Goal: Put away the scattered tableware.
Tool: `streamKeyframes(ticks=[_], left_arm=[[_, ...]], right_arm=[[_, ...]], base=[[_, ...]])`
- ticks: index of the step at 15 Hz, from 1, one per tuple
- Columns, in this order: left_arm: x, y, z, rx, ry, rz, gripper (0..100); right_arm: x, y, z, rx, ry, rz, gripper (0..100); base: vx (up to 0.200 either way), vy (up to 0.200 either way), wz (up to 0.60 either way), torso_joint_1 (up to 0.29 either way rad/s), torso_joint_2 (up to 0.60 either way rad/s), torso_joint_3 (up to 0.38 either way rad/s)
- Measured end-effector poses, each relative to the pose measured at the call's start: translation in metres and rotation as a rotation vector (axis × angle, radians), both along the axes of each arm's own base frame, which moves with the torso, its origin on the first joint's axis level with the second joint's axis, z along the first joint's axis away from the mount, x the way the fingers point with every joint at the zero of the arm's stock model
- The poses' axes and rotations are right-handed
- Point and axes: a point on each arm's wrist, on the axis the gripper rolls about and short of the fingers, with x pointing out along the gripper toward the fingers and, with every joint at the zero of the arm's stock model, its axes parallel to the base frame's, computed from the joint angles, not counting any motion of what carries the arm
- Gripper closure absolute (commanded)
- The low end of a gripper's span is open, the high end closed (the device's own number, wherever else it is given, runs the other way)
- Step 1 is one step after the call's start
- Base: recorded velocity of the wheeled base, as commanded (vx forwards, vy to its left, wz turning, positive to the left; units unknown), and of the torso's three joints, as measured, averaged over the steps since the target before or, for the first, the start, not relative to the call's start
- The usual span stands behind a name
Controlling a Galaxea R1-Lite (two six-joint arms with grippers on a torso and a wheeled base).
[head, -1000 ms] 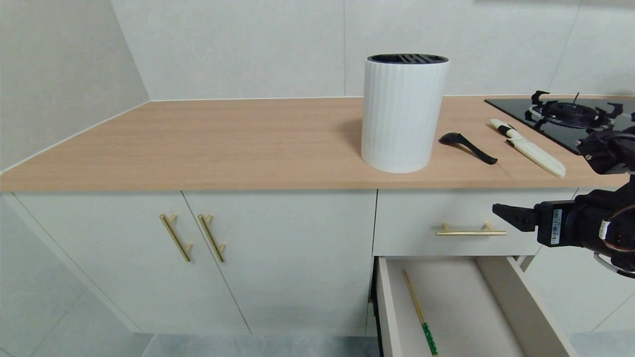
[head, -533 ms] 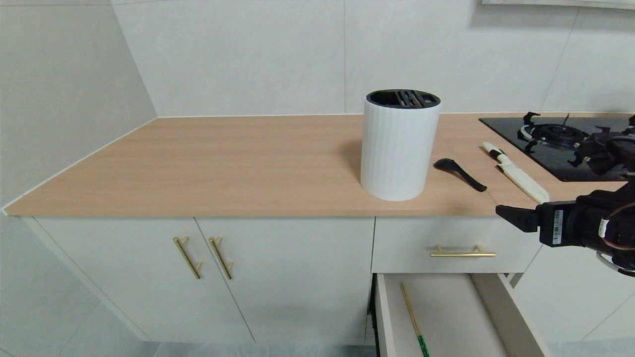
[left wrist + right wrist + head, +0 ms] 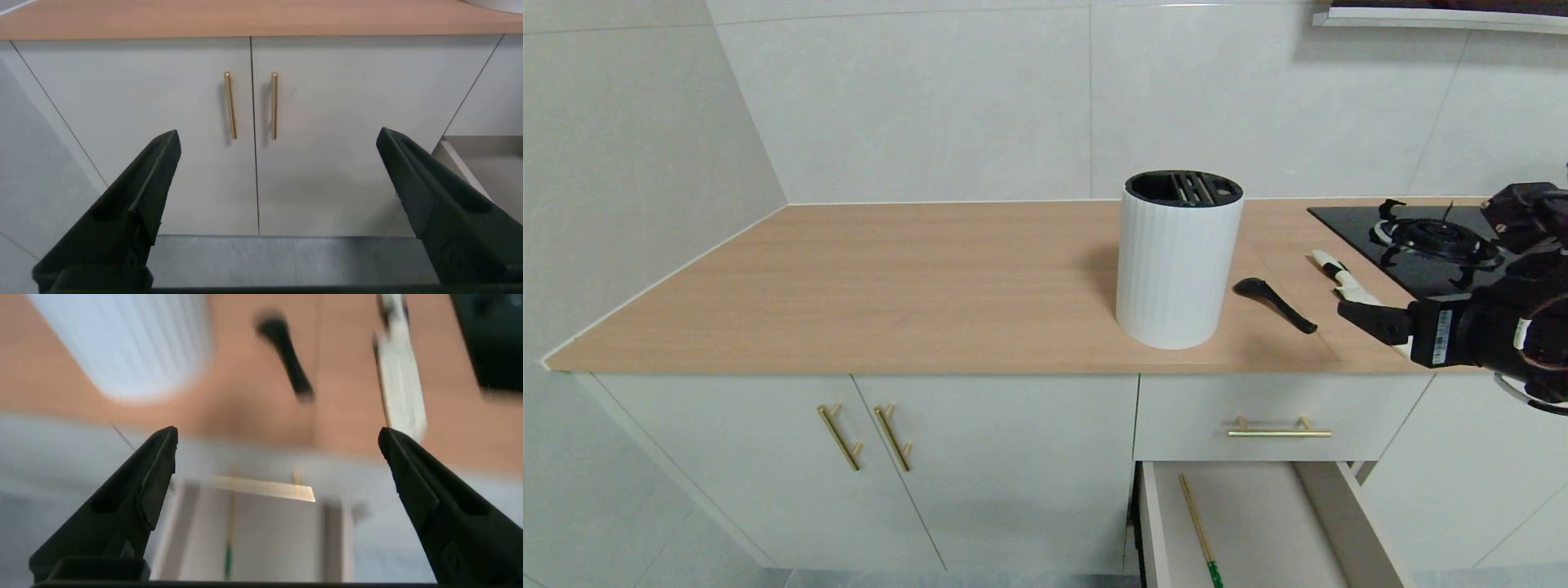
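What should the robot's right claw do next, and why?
Probably ease the open right claw forward over the spoon: it lies loose on the counter ahead of the claw, beside the knife, and the drawer below stands open.

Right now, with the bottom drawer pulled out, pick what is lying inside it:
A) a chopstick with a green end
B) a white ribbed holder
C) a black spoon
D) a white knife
A: a chopstick with a green end lies in the open drawer, while the black spoon and the white knife lie on the countertop.
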Motion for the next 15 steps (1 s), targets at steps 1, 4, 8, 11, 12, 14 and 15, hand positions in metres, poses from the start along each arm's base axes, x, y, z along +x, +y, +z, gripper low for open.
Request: streamKeyframes(ticks=[1,4,8,11,12,14,15], left_arm=[[0.0,0.0,0.0,0.0,0.0,0.0,0],[0.0,0.0,0.0,0.0,0.0,0.0,0],[0.0,0.0,0.0,0.0,0.0,0.0,0],[0.0,0.0,0.0,0.0,0.0,0.001,0],[0.0,0.0,0.0,0.0,0.0,0.001,0],[0.0,0.0,0.0,0.0,0.0,0.001,0],[0.0,0.0,0.0,0.0,0.0,0.0,0]], right_arm=[[0.008,-0.001,0.002,0.0,-0.009,0.002,0],[0.038,-0.004,0.008,-0.049,-0.022,0.084,0],[0.069,-0.002,-0.004,-0.097,0.152,0.127,0],[0.09,0.001,-0.017,-0.11,0.197,0.135,0],[0.096,0.001,-0.022,-0.113,0.204,0.128,0],[0.111,0.003,-0.029,-0.115,0.154,0.096,0],[0.119,0.003,-0.036,-0.116,0.149,0.086,0]], base=[[0.0,0.0,0.0,0.0,0.0,0.0],[0.0,0.0,0.0,0.0,0.0,0.0],[0.0,0.0,0.0,0.0,0.0,0.0],[0.0,0.0,0.0,0.0,0.0,0.0],[0.0,0.0,0.0,0.0,0.0,0.0],[0.0,0.0,0.0,0.0,0.0,0.0],[0.0,0.0,0.0,0.0,0.0,0.0]])
